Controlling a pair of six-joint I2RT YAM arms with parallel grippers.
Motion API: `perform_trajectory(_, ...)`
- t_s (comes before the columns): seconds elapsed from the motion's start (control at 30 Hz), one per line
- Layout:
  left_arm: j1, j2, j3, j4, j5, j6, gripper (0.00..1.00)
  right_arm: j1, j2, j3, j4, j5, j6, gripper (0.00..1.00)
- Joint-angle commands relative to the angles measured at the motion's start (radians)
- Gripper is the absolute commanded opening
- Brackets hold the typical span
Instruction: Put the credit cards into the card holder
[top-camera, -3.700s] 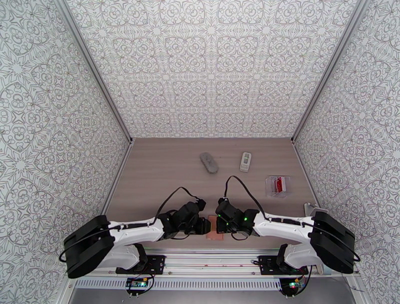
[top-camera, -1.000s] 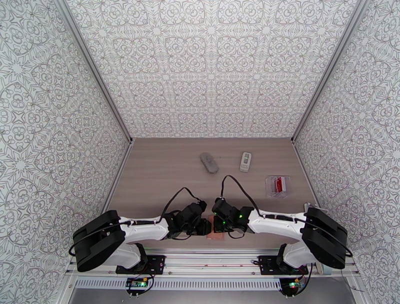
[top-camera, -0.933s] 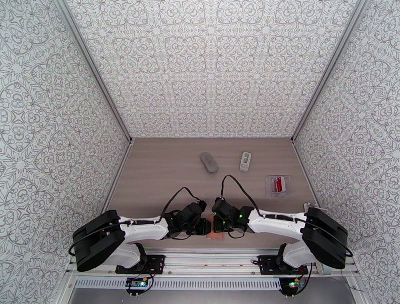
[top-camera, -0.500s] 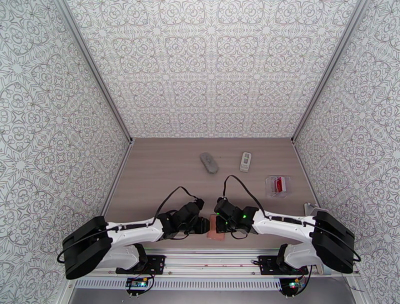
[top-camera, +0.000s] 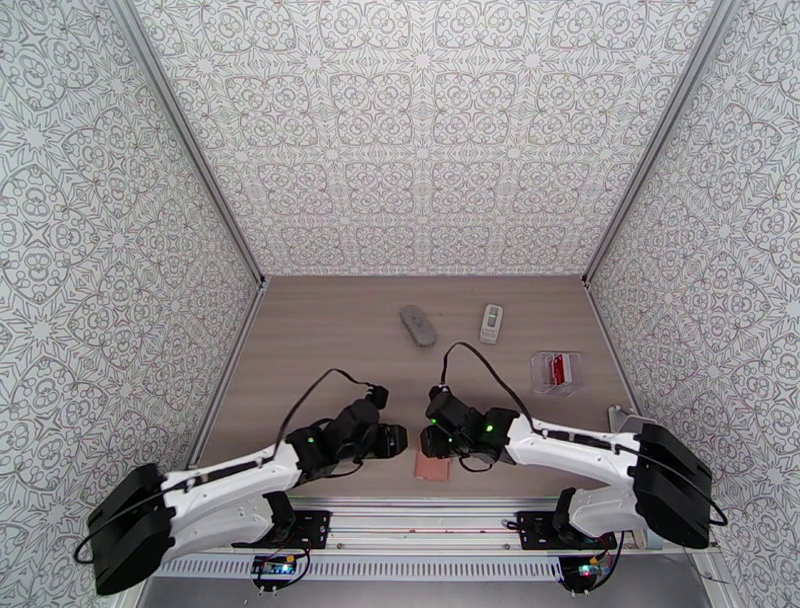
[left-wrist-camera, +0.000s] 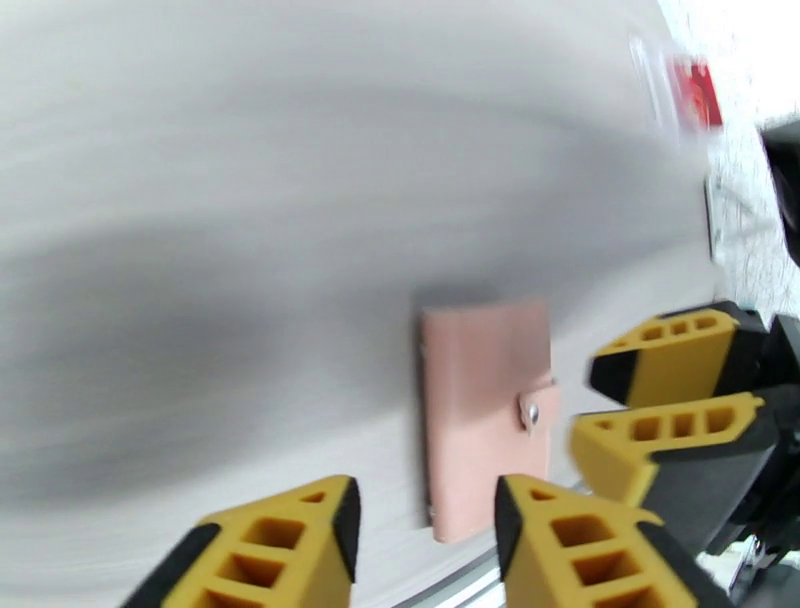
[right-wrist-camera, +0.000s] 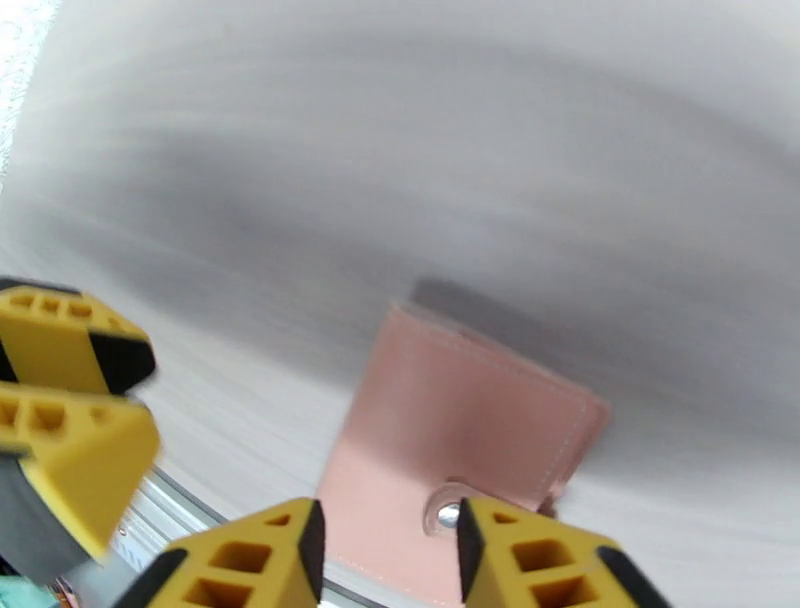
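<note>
Both left gripper (left-wrist-camera: 425, 540) and right gripper (right-wrist-camera: 390, 550) gape empty by holder (top-camera: 433, 466); remote (top-camera: 490, 322) and boxed cards (top-camera: 562, 368) lie well beyond.

Table (left-wrist-camera: 250, 200): motion-smeared beyond the jaws, both wrist views.
Left gripper (left-wrist-camera: 425, 500): finger bases cut off at the picture's edge.
Card holder (right-wrist-camera: 460, 420): near corner hidden behind a right gripper (right-wrist-camera: 390, 520) finger.
Credit cards (left-wrist-camera: 697, 92): blurred red patch far beyond left jaws.
</note>
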Motion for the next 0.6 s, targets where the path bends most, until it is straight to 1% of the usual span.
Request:
perform_trajectory(0.0, 0.066, -0.101, 0.028, -0.144, -0.089, 0.08, 0.52, -0.023, -0.079, 0.041, -0.066, 0.142, -0.066, 0.46)
perform_trajectory(0.2, 0.195, -0.264, 0.043, -0.227, -0.169, 0.173, 0.62, -0.101, -0.226, -0.003, -0.069, 0.282, -0.128, 0.53)
perform_trajectory(0.4, 0.308, -0.344, 0.043, -0.267, -0.235, 0.243, 0.64, -0.225, -0.294, -0.031, -0.091, 0.315, -0.228, 0.57)
perform_trajectory(0.47, 0.341, -0.358, 0.045, -0.272, -0.246, 0.267, 0.64, -0.259, -0.316, -0.039, -0.092, 0.329, -0.25, 0.57)
perform_trajectory(0.57, 0.388, -0.375, 0.049, -0.276, -0.244, 0.293, 0.64, -0.306, -0.362, -0.068, -0.068, 0.333, -0.285, 0.62)
